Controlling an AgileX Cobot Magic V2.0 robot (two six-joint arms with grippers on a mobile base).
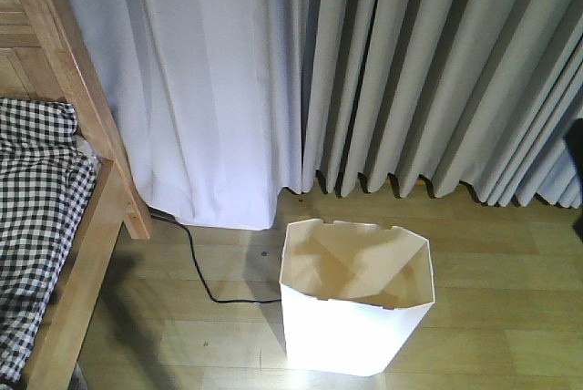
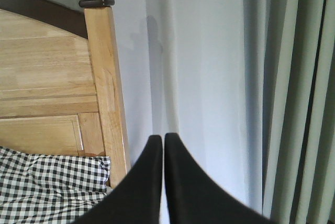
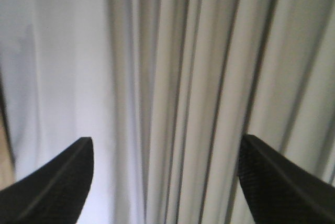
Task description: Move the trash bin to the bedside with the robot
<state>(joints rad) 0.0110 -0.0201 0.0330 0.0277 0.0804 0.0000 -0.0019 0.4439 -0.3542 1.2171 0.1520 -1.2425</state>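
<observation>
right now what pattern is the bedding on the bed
Black-and-white check bedding, clearest in the exterior front-facing view.

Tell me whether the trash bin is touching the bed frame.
Apart. The exterior front-facing view shows the trash bin standing on the floor with a wide strip of bare wooden floor and a black cable between it and the bed frame.

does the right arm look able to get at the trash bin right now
Probably yes, though not at once. The trash bin stands alone on open floor with nothing on it, and the right claw is open, but it faces the curtain, not the bin.
</observation>
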